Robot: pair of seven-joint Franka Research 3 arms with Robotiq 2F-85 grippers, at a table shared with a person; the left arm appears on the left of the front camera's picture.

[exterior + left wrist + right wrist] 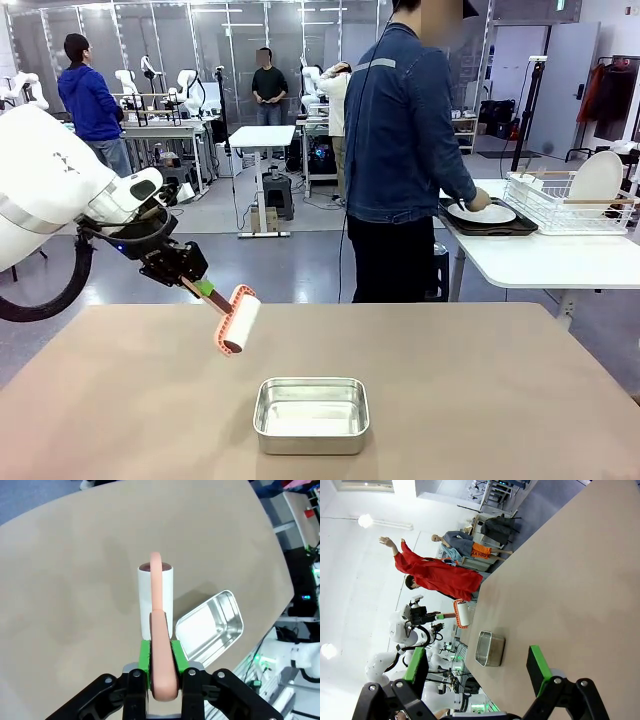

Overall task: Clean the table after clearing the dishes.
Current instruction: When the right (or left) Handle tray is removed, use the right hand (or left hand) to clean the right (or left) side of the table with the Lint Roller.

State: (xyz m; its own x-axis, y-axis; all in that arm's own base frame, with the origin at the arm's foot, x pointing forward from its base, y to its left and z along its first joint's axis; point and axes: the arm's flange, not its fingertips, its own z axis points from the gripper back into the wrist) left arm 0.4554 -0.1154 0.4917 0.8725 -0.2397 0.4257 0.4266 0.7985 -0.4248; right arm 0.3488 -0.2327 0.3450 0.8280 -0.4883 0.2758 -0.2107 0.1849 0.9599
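The tan table [470, 370] is bare apart from a steel pan. My left gripper [203, 288] hovers above its left part, shut on the salmon handle of a lint roller [238, 320], whose white roll hangs just over the tabletop. In the left wrist view, the green pads [144, 656] clamp the handle of the roller [156, 597] above the table [75, 580]. My right gripper [477, 664] stands open with nothing between its pads, over the table [570, 580]. One of the dishes [483, 213], a white plate on a dark tray, lies on a white side table under the person's hand [478, 201].
A shiny steel pan [311, 414] sits near the table's front middle, just right of the roller. The person in a denim jacket [400, 130] stands beyond the far edge, turned to the side table. A white dish rack [570, 200] with a plate stands there.
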